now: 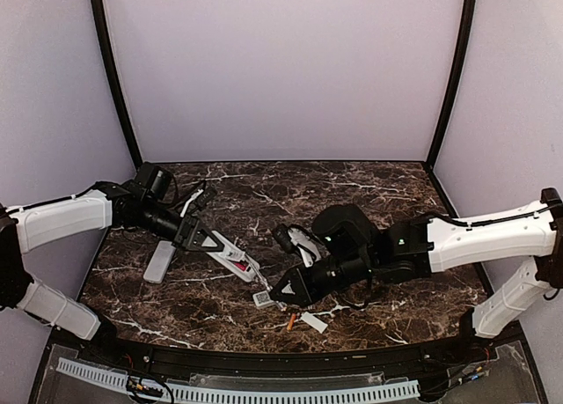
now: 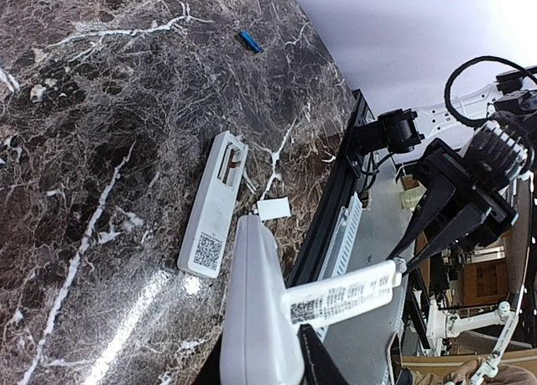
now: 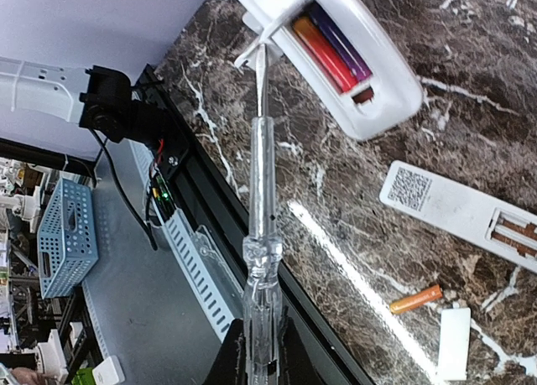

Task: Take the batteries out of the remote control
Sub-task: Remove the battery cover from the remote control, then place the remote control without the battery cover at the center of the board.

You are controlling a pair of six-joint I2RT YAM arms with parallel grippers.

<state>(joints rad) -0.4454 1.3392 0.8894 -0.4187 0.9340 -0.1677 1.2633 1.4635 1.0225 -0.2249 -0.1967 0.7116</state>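
Observation:
My left gripper (image 1: 201, 238) (image 2: 268, 361) is shut on a white remote (image 1: 233, 261) (image 2: 256, 309) and holds it tilted above the table. Its open compartment shows a red and a purple battery (image 3: 327, 48) side by side. My right gripper (image 1: 292, 288) (image 3: 264, 364) is shut on a clear-handled screwdriver (image 3: 260, 209). The screwdriver tip (image 3: 260, 54) is at the compartment's edge. A loose orange battery (image 1: 290, 322) (image 3: 415, 299) lies near the front edge. A blue battery (image 2: 250, 40) lies farther off on the marble.
A second white remote with a QR label (image 2: 214, 209) (image 3: 449, 207) lies with its compartment open, a flat white cover (image 2: 273, 209) (image 3: 455, 343) beside it. A grey remote (image 1: 161, 261) lies at the left.

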